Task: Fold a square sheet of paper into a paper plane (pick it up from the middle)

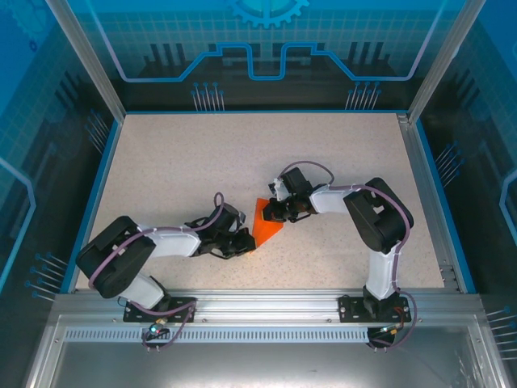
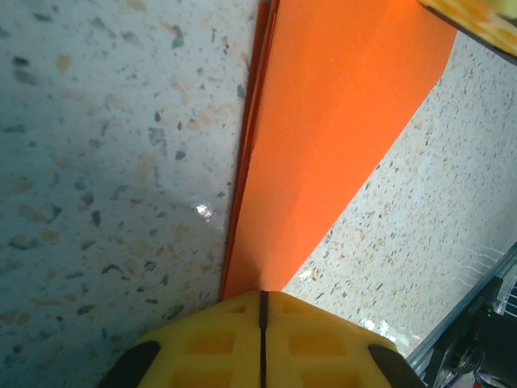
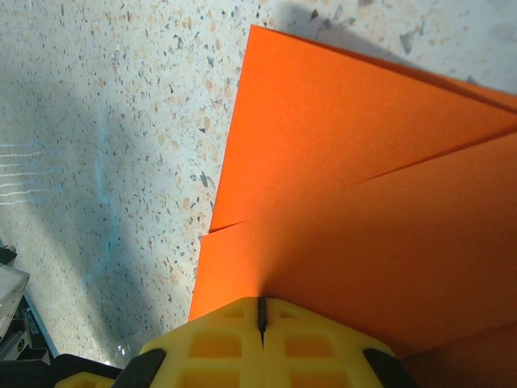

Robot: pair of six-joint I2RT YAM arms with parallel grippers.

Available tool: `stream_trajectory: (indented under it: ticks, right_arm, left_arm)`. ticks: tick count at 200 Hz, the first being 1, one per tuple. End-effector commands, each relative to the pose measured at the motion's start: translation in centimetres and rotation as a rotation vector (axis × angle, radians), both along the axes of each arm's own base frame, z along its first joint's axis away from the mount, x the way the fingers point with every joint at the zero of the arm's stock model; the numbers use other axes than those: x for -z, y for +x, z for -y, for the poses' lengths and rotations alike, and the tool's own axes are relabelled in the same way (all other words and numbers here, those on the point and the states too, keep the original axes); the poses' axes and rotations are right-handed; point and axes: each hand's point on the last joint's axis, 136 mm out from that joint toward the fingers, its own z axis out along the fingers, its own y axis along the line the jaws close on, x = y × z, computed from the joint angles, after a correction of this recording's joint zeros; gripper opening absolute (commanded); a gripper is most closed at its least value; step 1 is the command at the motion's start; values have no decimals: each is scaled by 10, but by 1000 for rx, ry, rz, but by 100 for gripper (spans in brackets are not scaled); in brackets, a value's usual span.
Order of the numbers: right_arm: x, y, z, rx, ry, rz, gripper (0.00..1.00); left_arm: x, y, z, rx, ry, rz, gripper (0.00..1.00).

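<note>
- As seen from above, the folded orange sheet (image 1: pixel 266 224) sits centrally over the speckled table (image 1: pixel 339 153).
- Left gripper (image 2: pixel 262 315) — jaws together, pressing on the sheet's narrow end.
- Right gripper (image 3: pixel 261 314) — pressing on its top face.

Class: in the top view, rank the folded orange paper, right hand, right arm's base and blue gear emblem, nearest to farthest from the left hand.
1. Folded orange paper: under the left hand.
2. Right hand: across the paper.
3. Right arm's base: near edge.
4. Blue gear emblem: back wall.
</note>
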Motion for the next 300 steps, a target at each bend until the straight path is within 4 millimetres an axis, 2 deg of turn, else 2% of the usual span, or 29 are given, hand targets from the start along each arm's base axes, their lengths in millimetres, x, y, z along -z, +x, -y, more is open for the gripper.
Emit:
stream_trajectory:
  ticks: [1, 53, 96, 122, 150, 184, 203, 228, 268, 300]
  right_arm:
    - [44, -12, 37, 61, -175, -71, 0]
    - [44, -11, 36, 61, -173, -71, 0]
    - [43, -12, 34, 57, -171, -69, 0]
    - [42, -11, 31, 52, -161, -70, 0]
    - [41, -11, 31, 54, -159, -68, 0]
    - [39, -10, 30, 55, -154, -67, 0]
    - [38, -10, 28, 57, -147, -69, 0]
    - [36, -8, 26, 62, -139, -68, 0]
    - [34, -7, 25, 69, -136, -66, 0]
    - [30, -5, 23, 66, -129, -62, 0]
  left_arm:
    - [44, -68, -41, 47, 165, -249, 8]
    - [41, -74, -52, 39, 198, -246, 7]
    - [17, -65, -53, 33, 187, -170, 8]
    - [-12, -45, -48, 2, 152, -53, 11]
    - [-45, -13, -36, -38, 61, 71, 18]
    - [-73, 31, -5, -23, -16, 162, 17]
    - [-72, 48, 12, -6, -32, 165, 15]
    - [-59, 58, 28, 17, -57, 136, 13]
    - [-23, 61, 24, 2, 36, 56, 6]
    - [4, 52, 14, -3, 97, -1, 3]
